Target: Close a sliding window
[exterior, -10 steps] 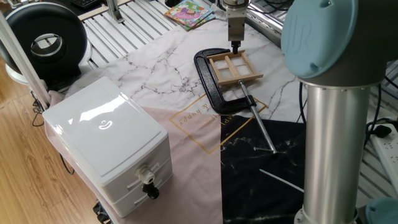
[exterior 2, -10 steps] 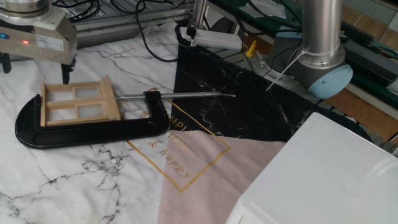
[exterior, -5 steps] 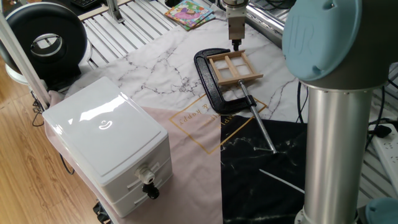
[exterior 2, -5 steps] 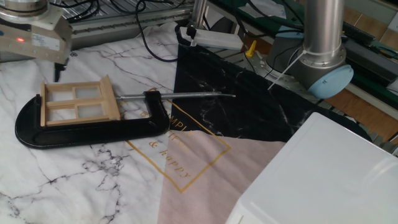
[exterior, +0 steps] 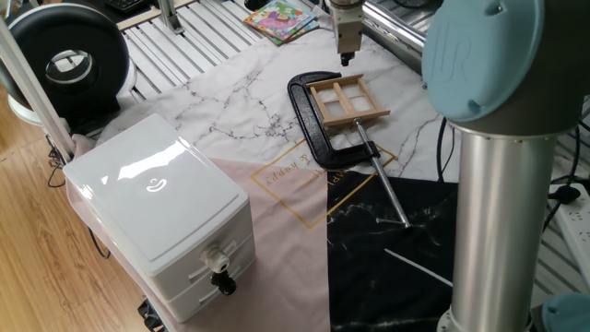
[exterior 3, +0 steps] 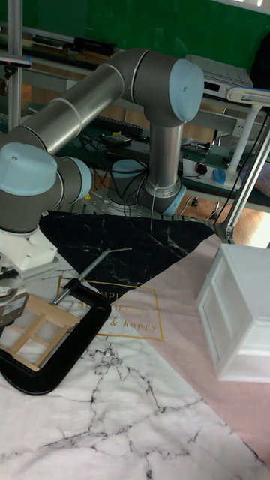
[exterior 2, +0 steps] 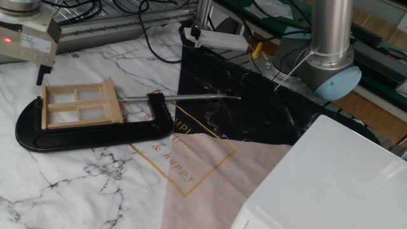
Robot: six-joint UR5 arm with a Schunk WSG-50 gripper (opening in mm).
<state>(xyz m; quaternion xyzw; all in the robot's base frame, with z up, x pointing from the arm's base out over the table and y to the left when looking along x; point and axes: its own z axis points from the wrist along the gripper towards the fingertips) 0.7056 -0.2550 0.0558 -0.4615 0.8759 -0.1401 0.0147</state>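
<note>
The sliding window (exterior: pixel 348 100) is a small light-wood frame with thin bars, lying flat on the marble mat inside the black C-clamp (exterior: pixel 312 120). In the other fixed view the window (exterior 2: pixel 79 105) shows four panes, with a raised wooden edge on its right side. My gripper (exterior: pixel 345 59) hangs beyond the window's far end, lifted off it and touching nothing. It is open and empty. Only one finger (exterior 2: pixel 42 74) shows at the left edge of the other fixed view. The tall fixed view has the gripper (exterior 3: pixel 9 304) cut off by the left edge above the window (exterior 3: pixel 34 330).
The clamp's long screw rod (exterior: pixel 383 184) runs toward the black mat. A white drawer box (exterior: pixel 161 212) stands at the front left. A round black fan (exterior: pixel 64 60) and a colourful booklet (exterior: pixel 279 20) lie at the back. The arm's column (exterior: pixel 493 184) fills the right.
The gripper has drawn back from the window's far end and risen a little, moving left in the other fixed view. The window and clamp have not moved.
</note>
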